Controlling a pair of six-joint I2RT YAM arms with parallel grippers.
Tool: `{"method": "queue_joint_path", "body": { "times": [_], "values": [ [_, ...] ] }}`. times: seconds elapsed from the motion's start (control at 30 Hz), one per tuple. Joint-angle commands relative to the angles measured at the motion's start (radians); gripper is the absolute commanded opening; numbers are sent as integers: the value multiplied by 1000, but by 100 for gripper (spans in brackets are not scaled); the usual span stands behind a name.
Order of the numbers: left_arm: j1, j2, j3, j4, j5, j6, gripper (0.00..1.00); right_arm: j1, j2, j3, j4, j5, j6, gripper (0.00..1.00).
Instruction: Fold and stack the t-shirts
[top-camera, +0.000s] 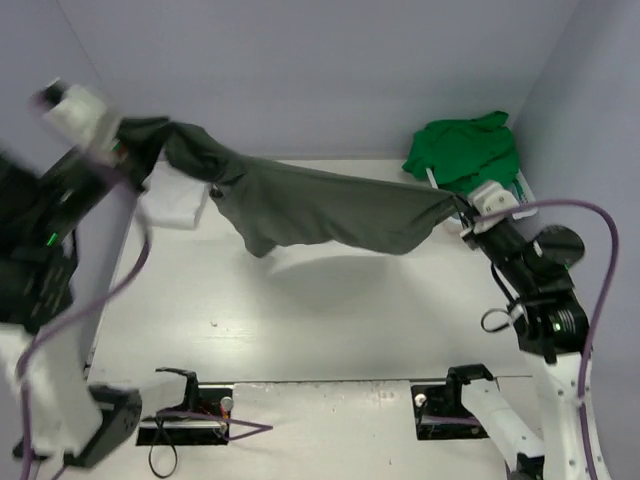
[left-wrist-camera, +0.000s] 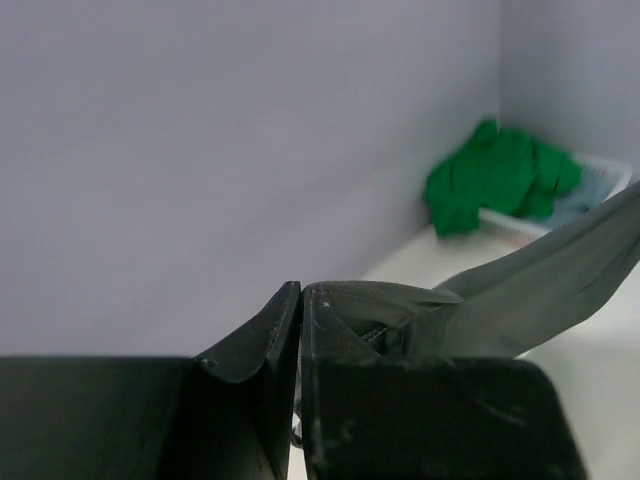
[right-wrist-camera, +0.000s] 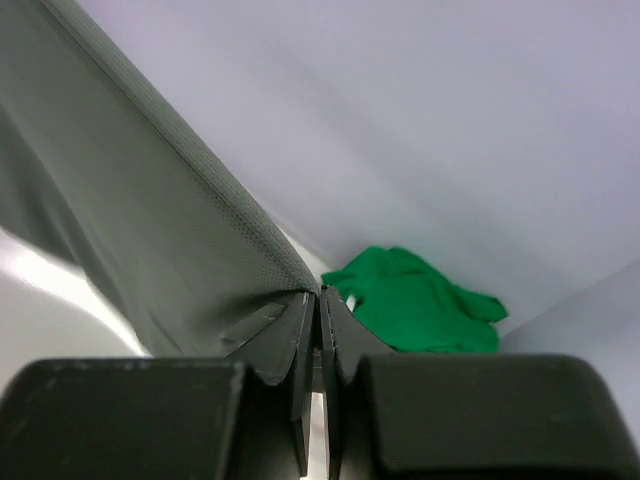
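Grey-olive t-shirt (top-camera: 330, 210) matt cloth (fine mesh weave); table (top-camera: 330, 325) glossy

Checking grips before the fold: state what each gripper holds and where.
The dark grey-olive t-shirt, stretched in the air: left gripper pinches one end, right gripper the opposite end; which garment part cannot be told.

Plain pale lavender walls (top-camera: 300, 70) around a white table (top-camera: 330, 320) under soft even light

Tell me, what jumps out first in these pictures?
A dark grey shirt is stretched in mid-air above the table, pinched at one end by the left gripper and at the other by the right gripper. Next, the bright green shirt heaped in the far right corner.
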Motion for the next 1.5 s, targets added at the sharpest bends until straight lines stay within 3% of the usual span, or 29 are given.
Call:
{"method": "queue_joint_path", "body": {
  "times": [0.0, 0.17, 0.27, 0.47, 0.6, 0.67, 0.77, 0.83, 1.0, 1.17, 1.27, 1.4, 1.47],
  "values": [
    [12, -130, 82, -78, 53, -40, 0, -3, -70, 31, -37, 20, 38, 0],
    [64, -229, 76, -110, 102, -70, 0, -3, -89, 69, -86, 50, 30, 0],
    [84, -211, 81, -180, 90, -33, 0, -3, -73, 86, -95, 74, 18, 0],
    [84, -203, 47, -174, 56, -8, 0, -3, -12, 148, -107, 77, 22, 0],
    [84, -192, -82, -160, 178, -79, 0, -3, 11, 135, -161, 11, 44, 0],
    [81, -194, -242, -124, 273, -129, 0, -3, 17, 108, -163, 8, 44, 0],
    [33, -204, -457, -49, 280, -128, 0, -3, 26, 80, -163, 14, 29, 0],
    [-54, -195, -533, -54, 205, -36, 0, -3, 39, 63, -161, 22, 24, 0],
    [-183, -114, -570, -98, 70, 68, 0, 0, 108, 83, -129, 22, 1, 0],
    [-255, -57, -556, -82, 82, 59, 0, 35, 266, 201, -114, -6, -2, 0],
    [-289, -40, -554, -75, 76, 58, 0, 76, 371, 267, -75, 178, -4, 0],
    [-336, -23, -590, -55, 74, 61, 0, 106, 532, 330, -49, 585, -62, 0],
    [-371, 0, -596, -45, 76, 61, 0, 75, 562, 355, -31, 628, -56, 0]
  ]
}}
